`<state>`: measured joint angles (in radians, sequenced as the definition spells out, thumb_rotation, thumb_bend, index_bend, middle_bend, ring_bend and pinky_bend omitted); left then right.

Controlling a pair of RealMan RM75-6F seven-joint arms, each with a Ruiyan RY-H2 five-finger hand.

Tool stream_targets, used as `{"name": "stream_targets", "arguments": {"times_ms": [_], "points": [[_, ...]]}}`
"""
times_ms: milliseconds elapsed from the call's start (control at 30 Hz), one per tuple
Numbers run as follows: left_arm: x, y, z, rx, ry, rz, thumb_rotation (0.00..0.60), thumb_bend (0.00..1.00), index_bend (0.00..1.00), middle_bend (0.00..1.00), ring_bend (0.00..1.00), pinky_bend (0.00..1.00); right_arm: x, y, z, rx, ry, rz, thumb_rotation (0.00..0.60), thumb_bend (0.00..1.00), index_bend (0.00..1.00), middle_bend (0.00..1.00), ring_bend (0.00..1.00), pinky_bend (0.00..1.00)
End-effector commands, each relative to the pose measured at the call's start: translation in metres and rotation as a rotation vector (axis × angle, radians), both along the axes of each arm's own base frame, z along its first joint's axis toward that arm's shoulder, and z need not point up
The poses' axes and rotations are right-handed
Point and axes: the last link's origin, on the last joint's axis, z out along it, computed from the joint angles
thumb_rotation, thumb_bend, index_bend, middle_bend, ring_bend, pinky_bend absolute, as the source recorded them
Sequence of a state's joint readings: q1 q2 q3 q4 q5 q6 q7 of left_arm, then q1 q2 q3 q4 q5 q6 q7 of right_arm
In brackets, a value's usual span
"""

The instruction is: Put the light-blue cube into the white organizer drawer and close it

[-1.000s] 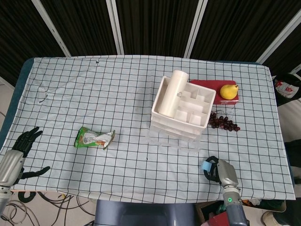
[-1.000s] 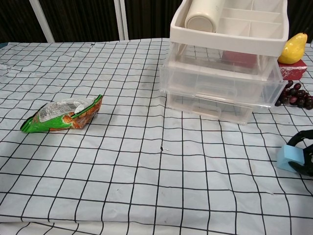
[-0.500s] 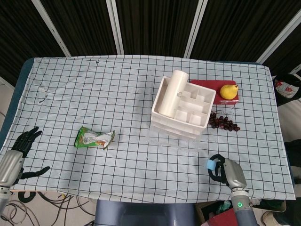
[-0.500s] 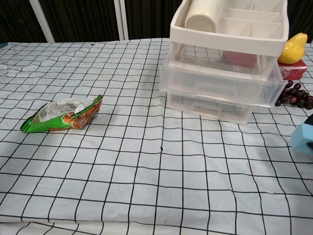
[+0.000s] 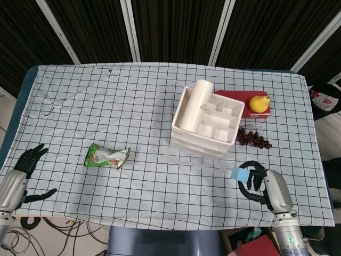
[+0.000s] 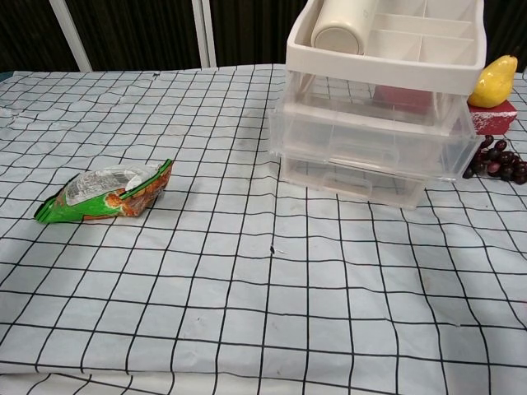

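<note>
While the right hand [image 5: 265,185] holds the cube [image 5: 239,174] at its fingertips, lifted off the cloth [image 5: 106,96], the carrying step is in hand: the cube is picked up but not yet at the organizer [image 5: 205,121]. The cube sits on the inner side of that hand, toward the organizer, which stands just ahead of the hand and a little to its left. The chest view shows neither the hand nor the cube, only the organizer's clear drawers [image 6: 375,140], stacked under the white top tray.

The middle drawer is pulled well out past the others, though I cannot tell whether there is a gap wide enough to drop the cube through. So the next move probably brings the cube up over the organizer. The left hand [image 5: 21,173] lies far off across the table from the right one, at the near edge, fingers spread and holding nothing. A snack bag [image 5: 106,157] lies between the two hands, nearer the left. Grapes [image 5: 253,138] lie just ahead of the right hand, beside the organizer, so the cube's path should keep to the drawer front.
</note>
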<state>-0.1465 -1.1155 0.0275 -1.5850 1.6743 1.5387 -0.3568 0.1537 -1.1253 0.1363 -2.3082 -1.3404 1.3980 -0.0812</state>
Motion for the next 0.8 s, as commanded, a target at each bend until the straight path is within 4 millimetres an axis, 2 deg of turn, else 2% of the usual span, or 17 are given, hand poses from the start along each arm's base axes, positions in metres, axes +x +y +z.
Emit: {"name": "stream_targets", "arguments": {"times_ms": [33,233,567,633,800], "points": [[0.0,0.0,0.0,-0.001,0.0,0.001,0.6,0.02,0.0,0.0,0.0,0.0,0.02,-0.011,-0.001,0.003,-0.004,0.056,0.6,0.41,0.62,0.72,0.75,0.67],[0.0,0.001,0.001,0.002,-0.004,-0.001,0.6,0.02,0.0,0.0,0.0,0.0,0.046,-0.032,-0.02,0.022,0.027,0.11,0.6,0.41,0.62,0.72,0.75,0.67],[0.0,0.002,0.001,-0.002,-0.009,0.0,0.6,0.02,0.0,0.0,0.0,0.0,0.059,-0.064,-0.054,0.014,0.099,0.059,0.6,0.4,0.62,0.72,0.75,0.67],[0.0,0.002,0.001,-0.003,-0.011,0.001,0.6,0.02,0.0,0.0,0.0,0.0,0.059,-0.066,-0.058,0.013,0.103,0.043,0.6,0.37,0.6,0.72,0.75,0.67],[0.0,0.002,0.001,-0.006,-0.009,0.001,0.6,0.02,0.0,0.0,0.0,0.0,0.061,-0.071,-0.064,0.0,0.102,0.026,0.6,0.23,0.47,0.72,0.75,0.67]]}}
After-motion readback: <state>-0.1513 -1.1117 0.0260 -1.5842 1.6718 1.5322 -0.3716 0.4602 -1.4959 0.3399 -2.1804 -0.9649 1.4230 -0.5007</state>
